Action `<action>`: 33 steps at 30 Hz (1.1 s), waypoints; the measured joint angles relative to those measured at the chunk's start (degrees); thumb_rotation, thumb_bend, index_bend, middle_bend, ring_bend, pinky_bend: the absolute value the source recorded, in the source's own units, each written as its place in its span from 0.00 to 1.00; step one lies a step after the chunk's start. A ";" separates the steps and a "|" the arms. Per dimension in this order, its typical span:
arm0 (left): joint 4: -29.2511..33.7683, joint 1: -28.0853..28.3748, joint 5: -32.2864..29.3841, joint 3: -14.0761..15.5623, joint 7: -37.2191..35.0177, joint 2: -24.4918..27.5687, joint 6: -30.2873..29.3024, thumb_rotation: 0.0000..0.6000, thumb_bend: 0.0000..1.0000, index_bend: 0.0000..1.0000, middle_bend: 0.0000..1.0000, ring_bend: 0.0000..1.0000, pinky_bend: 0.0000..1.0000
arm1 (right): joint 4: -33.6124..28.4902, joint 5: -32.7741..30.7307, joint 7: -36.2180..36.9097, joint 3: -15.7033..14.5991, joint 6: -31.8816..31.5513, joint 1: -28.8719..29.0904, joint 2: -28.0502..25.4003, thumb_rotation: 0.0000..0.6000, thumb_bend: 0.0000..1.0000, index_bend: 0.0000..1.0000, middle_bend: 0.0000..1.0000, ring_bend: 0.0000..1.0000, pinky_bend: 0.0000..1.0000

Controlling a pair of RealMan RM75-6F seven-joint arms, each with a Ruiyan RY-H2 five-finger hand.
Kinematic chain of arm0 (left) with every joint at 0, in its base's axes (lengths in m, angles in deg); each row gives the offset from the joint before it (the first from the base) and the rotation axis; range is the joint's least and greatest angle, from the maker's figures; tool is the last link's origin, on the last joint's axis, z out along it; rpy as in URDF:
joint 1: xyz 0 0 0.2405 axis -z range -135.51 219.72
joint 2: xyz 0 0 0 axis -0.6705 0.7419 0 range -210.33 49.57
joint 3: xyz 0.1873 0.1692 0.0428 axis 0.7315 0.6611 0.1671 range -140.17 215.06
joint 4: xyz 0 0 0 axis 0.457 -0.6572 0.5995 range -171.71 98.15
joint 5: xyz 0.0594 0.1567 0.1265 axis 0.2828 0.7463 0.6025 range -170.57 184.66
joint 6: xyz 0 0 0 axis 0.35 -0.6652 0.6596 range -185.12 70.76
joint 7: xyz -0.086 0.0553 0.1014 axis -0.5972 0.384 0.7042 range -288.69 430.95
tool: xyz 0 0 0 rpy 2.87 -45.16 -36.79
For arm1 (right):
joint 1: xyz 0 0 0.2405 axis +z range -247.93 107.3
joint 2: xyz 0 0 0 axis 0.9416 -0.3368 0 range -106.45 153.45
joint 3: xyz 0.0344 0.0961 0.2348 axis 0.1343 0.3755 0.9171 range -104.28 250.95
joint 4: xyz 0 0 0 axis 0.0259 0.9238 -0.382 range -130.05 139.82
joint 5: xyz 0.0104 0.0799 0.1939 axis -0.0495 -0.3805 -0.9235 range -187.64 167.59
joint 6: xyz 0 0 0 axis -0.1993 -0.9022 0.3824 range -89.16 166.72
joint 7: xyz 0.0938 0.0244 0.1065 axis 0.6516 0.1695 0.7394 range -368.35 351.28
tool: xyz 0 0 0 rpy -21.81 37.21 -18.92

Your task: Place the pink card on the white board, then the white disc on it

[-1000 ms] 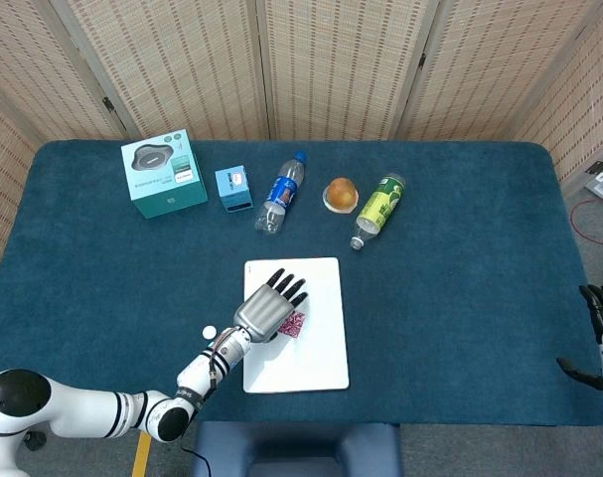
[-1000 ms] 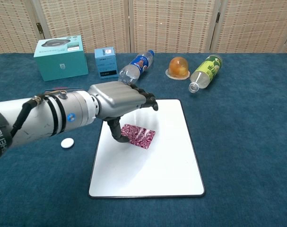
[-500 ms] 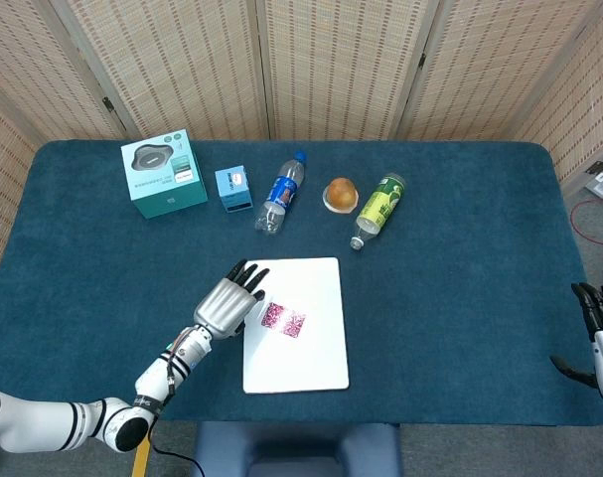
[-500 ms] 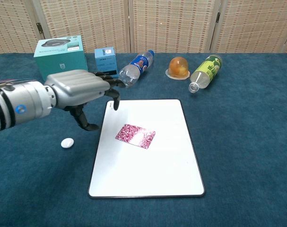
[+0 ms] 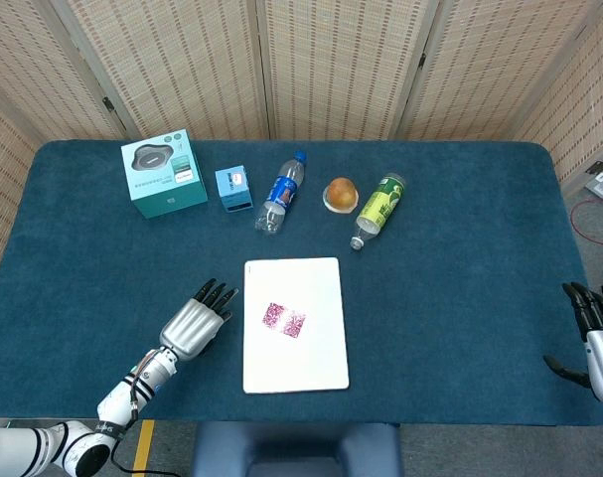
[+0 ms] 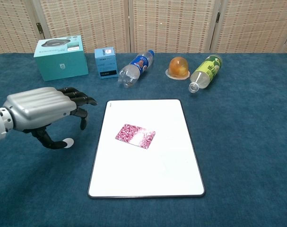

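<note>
The small patterned pink card [image 6: 135,136] is lying flat on the rectangular white board [image 6: 148,175], toward its upper left part, so the first step appears complete. The small round white disc [image 6: 67,143] is resting on the blue cloth-covered table [image 6: 238,142], just left of the board and touching or nearly touching the thumb tip of the left hand [image 6: 41,112]. That hand is hovering over the disc with its fingers [image 6: 79,99] apart and slightly curled, holding nothing; the card is lying well to the right of the fingertips. The right hand [image 5: 594,333] is idling at the right table edge, fingers spread and empty.

Risk assessment: the disc is thin and low against soft cloth, so the thumb is likely to push it sideways rather than lift it. A pinch made too high may be closing on nothing. A careless sweep toward the board may be nudging the card off position
</note>
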 measured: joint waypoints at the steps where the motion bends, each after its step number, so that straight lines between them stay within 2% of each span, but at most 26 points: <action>1: -0.66 -0.31 0.15 -0.06 -0.36 -0.26 0.16 1.00 0.34 0.42 0.11 0.07 0.00 | -0.04 0.04 -0.03 -0.02 -0.06 -0.02 -0.02 1.00 0.11 0.02 0.12 0.12 0.02; 13: -5.31 -2.63 0.37 -1.87 -2.42 -2.19 2.89 1.00 0.34 0.43 0.11 0.07 0.00 | -0.23 -0.04 -0.07 -0.09 -0.29 -0.24 -0.13 1.00 0.11 0.02 0.12 0.12 0.02; 33: -6.85 -3.99 0.03 -4.05 -1.31 -3.11 5.60 1.00 0.36 0.45 0.11 0.07 0.00 | 0.06 -0.41 0.14 0.02 0.30 0.06 0.02 1.00 0.11 0.02 0.12 0.12 0.02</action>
